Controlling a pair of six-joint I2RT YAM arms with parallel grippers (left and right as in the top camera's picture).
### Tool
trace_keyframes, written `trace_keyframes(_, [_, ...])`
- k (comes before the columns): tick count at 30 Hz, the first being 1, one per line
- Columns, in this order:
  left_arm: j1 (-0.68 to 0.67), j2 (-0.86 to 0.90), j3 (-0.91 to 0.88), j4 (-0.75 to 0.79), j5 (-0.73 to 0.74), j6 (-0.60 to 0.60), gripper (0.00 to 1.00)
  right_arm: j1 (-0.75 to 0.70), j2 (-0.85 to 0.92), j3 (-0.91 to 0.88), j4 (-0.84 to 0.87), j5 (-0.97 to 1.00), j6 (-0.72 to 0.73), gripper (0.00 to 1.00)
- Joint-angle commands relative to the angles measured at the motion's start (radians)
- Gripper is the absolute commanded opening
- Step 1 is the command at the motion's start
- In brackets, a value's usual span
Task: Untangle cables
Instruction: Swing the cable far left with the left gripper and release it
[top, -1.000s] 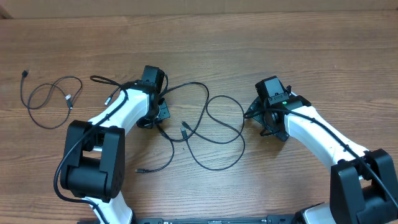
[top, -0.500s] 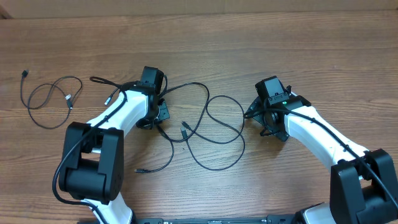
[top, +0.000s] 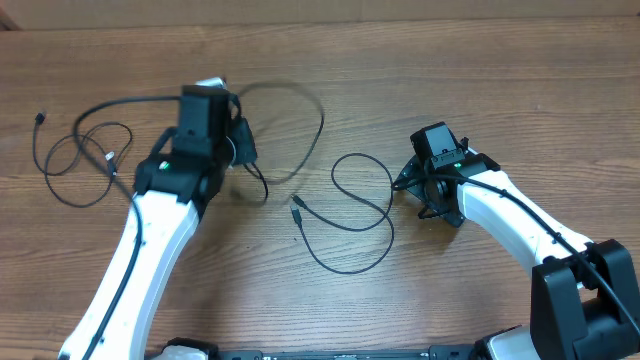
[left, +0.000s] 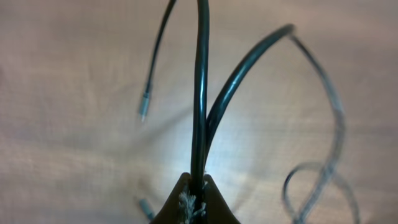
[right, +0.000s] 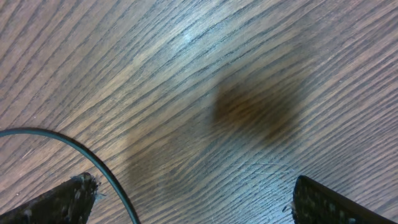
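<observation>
My left gripper (top: 236, 140) is lifted above the table and shut on a thin black cable (top: 321, 125), which arcs out to the right and hangs blurred. In the left wrist view the cable (left: 200, 93) runs straight up from the pinched fingertips (left: 214, 196), with a silvery plug end (left: 143, 107) dangling at the left. A second cable (top: 352, 226) lies looped in the middle of the table, its plug (top: 297, 209) pointing left. A third cable (top: 62, 165) lies coiled at the far left. My right gripper (top: 428, 196) stands open just right of the middle loop, whose strand (right: 99, 169) passes by its left finger (right: 59, 200).
The wooden table (top: 480, 80) is bare at the back and right. Both white arms reach in from the front edge, the left one (top: 150, 250) stretched diagonally over the table's left half.
The left arm has risen and swung left and back with the cable, pulling it away from the middle loop. The right arm has not moved.
</observation>
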Motion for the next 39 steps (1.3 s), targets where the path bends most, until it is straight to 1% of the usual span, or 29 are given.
trace_keyframes(1, [0.005, -0.078, 0.020, 0.084, -0.043, 0.135, 0.04, -0.003, -0.015, -0.005, 0.005, -0.002, 0.008, 1.00])
trace_keyframes(4, [0.005, -0.101, 0.020, 0.167, -0.042, 0.280, 0.04, -0.003, -0.015, -0.005, 0.005, -0.002, 0.008, 1.00])
trace_keyframes(5, [0.005, -0.101, 0.020, 0.188, -0.043, 0.365, 0.04, -0.003, -0.015, -0.005, 0.005, -0.002, 0.008, 1.00])
trace_keyframes(8, [0.005, -0.094, 0.020, 0.207, -0.089, 0.505, 0.04, -0.003, -0.015, -0.005, 0.005, -0.002, 0.008, 1.00])
trace_keyframes(11, [0.006, -0.076, 0.020, 0.225, -0.230, 0.605, 0.04, -0.003, -0.015, -0.005, 0.005, -0.002, 0.008, 1.00])
trace_keyframes(17, [0.016, -0.017, 0.020, 0.229, -0.483, 0.750, 0.04, -0.003, -0.015, -0.005, 0.005, -0.002, 0.008, 1.00])
trace_keyframes(19, [0.035, 0.009, 0.020, 0.223, -0.513, 0.760, 0.04, -0.003, -0.015, -0.005, 0.005, -0.002, 0.008, 1.00])
trace_keyframes(25, [0.137, 0.088, 0.020, 0.215, -0.511, 0.758, 0.04, -0.003, -0.015, -0.005, 0.005, -0.002, 0.008, 1.00])
trace_keyframes(26, [0.157, 0.101, 0.020, 0.215, -0.510, 0.754, 0.04, -0.003, -0.015, -0.005, 0.005, -0.002, 0.008, 1.00])
trace_keyframes(29, [0.214, 0.137, 0.020, 0.213, -0.504, 0.691, 0.04, -0.003, -0.015, -0.005, 0.005, -0.002, 0.008, 1.00])
trace_keyframes(31, [0.252, 0.159, 0.020, 0.200, -0.478, 0.687, 0.04, -0.003, -0.015, -0.006, 0.005, -0.002, 0.008, 1.00])
trace_keyframes(39, [0.402, 0.207, 0.020, 0.200, -0.468, 0.687, 0.04, -0.003, -0.015, -0.006, 0.005, -0.002, 0.008, 1.00])
